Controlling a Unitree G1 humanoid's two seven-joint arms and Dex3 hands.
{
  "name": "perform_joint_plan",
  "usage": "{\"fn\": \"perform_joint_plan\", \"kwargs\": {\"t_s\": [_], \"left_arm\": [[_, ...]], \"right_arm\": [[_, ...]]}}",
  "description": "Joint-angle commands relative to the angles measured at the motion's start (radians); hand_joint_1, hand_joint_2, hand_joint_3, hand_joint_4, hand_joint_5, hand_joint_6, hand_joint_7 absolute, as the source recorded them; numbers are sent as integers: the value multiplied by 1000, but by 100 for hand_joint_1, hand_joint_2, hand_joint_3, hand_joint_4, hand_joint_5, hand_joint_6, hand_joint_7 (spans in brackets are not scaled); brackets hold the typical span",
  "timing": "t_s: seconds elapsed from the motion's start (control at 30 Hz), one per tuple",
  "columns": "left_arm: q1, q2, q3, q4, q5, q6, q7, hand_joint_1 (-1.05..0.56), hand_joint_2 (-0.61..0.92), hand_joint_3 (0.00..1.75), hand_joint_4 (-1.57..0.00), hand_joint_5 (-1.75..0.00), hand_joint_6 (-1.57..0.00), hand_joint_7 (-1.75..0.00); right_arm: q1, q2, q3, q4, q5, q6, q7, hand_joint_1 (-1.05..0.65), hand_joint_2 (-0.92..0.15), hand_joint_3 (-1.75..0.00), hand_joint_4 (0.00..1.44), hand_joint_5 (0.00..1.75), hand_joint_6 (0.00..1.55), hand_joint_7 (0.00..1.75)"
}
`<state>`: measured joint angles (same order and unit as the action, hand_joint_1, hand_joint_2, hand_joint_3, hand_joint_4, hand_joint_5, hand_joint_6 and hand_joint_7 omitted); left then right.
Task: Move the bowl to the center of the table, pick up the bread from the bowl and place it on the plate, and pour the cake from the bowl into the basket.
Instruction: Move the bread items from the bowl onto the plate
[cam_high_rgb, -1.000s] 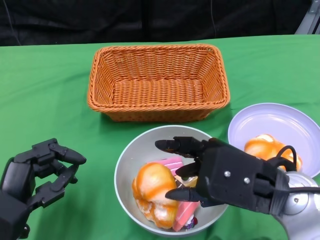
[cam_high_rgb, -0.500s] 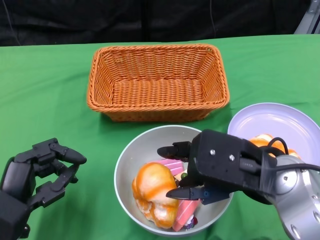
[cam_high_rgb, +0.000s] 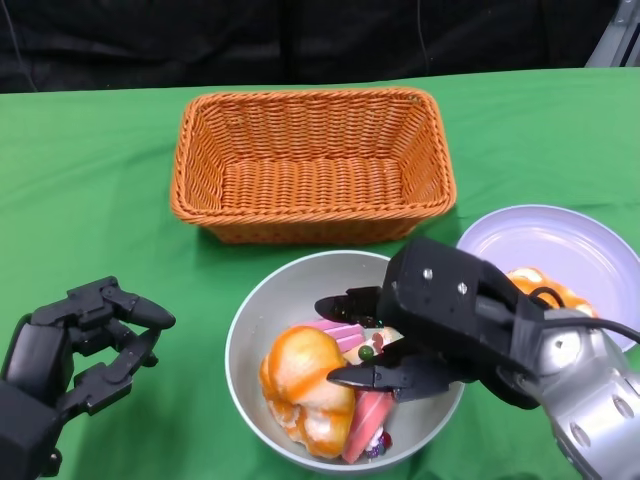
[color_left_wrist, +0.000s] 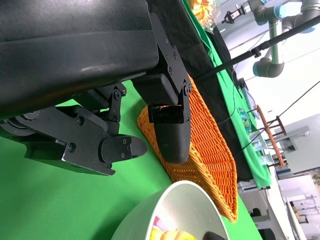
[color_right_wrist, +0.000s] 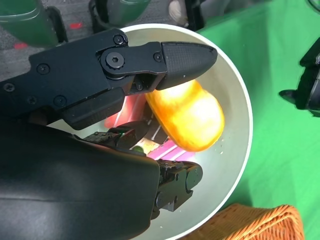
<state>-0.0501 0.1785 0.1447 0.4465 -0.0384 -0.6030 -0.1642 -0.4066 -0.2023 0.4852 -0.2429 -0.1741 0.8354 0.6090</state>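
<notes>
While the left robot hand (cam_high_rgb: 70, 355) waits nearly closed above the tabletop (cam_high_rgb: 90, 200), the right robot hand (cam_high_rgb: 440, 325), fingers spread and empty, reaches into the bowl (cam_high_rgb: 250, 320) toward the bread (cam_high_rgb: 300, 385) lying just left of its fingertips.

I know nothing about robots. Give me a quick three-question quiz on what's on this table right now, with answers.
1. True or false: the basket already holds a cake.
2. Which hand is over the bowl? A) left hand B) right hand
3. Fill in: one bread already lies on the ____, at the table's right side.

Key
1. False. The basket is empty; the pink cake is in the bowl beside a bread.
2. B. Its fingers are spread above the food, holding nothing; the left hand is apart, over the green cloth.
3. plate.
</notes>
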Motion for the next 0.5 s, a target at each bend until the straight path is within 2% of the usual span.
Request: {"fn": "perform_joint_plan", "kwargs": {"t_s": [0.03, 0.37, 0.5], "left_arm": [[7, 11, 4, -4, 5, -17, 8, 2, 85, 49, -77, -141, -87, -97], [7, 11, 3, -2, 8, -25, 11, 2, 85, 49, -79, -140, -87, -97], [7, 10, 3, -5, 12, -20, 15, 3, 85, 50, -78, -139, -87, -97]], "right_arm": [[-20, 23, -9, 112, 42, -27, 6, -99, -92, -35, 46, 1, 3, 0], [-39, 37, 5, 184, 38, -59, -9, -100, -92, -35, 46, 1, 3, 0], [-64, 36, 44, 241, 22, -62, 4, -101, -92, -36, 42, 2, 1, 0]]}}
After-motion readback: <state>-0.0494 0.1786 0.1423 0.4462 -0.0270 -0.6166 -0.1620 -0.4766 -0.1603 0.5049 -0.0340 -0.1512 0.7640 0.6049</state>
